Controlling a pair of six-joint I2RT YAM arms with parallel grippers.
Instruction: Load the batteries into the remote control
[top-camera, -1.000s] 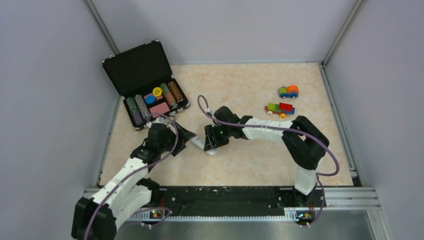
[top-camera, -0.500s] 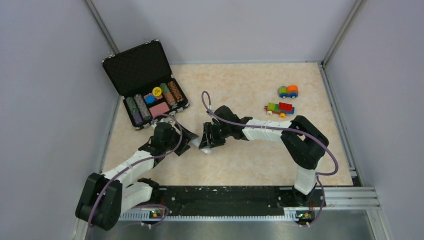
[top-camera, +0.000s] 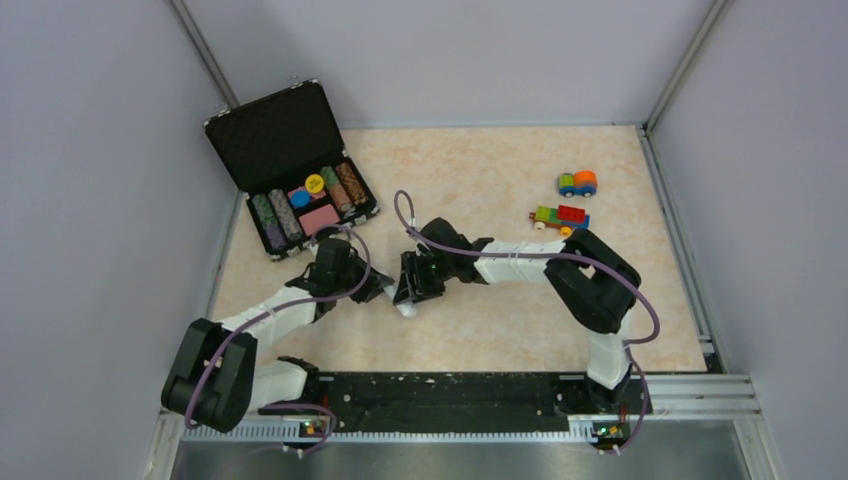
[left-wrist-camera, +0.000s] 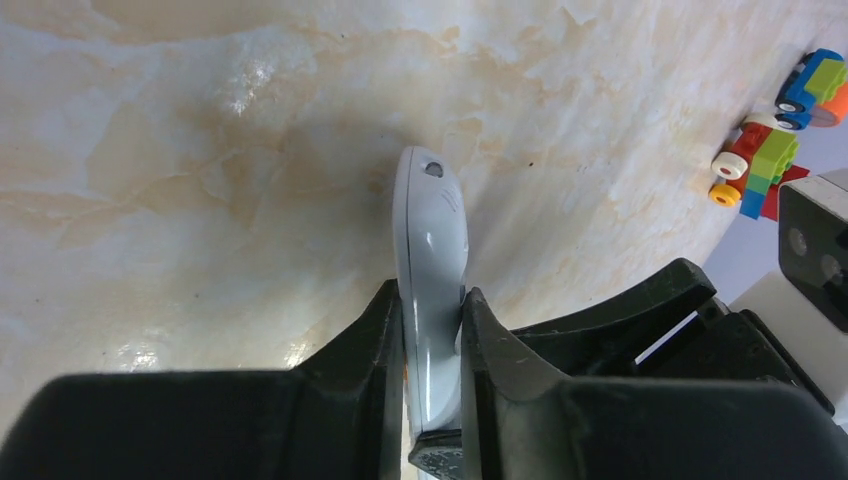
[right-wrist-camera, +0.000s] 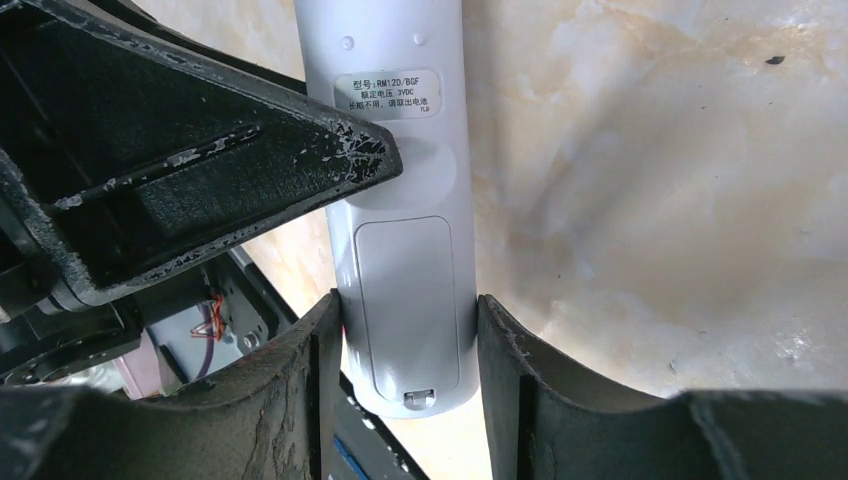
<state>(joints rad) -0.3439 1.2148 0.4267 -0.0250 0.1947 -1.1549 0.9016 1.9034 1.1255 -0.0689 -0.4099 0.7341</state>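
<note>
Between the fingers (left-wrist-camera: 375, 345) of the left gripper (left-wrist-camera: 432, 335): clamps the remote control (left-wrist-camera: 430, 230) by its two flat faces, pads touching both, handset turned on edge. Sticks out forward past the fingertips, rounded end away from the wrist, over the marbled table (left-wrist-camera: 200, 150); cannot tell whether touching it.

Just to the right, grasps the same handset with the right gripper (right-wrist-camera: 405, 365), fingers (right-wrist-camera: 515, 390) pressed against the two long edges at the end with the battery cover (right-wrist-camera: 405, 290). Shows the back face to the right wrist camera: cover shut, latch at the near end, printed label (right-wrist-camera: 388, 93) farther up. Blocks part of that back with one left finger, laid across the left side just below the label.

Crowds both grippers tip to tip at mid-table, left of centre, leaving only a small white end visible from above. Loops a purple cable (top-camera: 405, 215) up behind the right wrist.

Farther out, back left and close beside the left gripper: open black case (top-camera: 275, 135) with rows of chips (top-camera: 300, 215), lid tilted toward the left wall. Farther still, back right: a short toy car (top-camera: 577, 183) in blue, green and orange and a longer toy car (top-camera: 560, 216) in green and red, near each other, well apart from both grippers.
</note>
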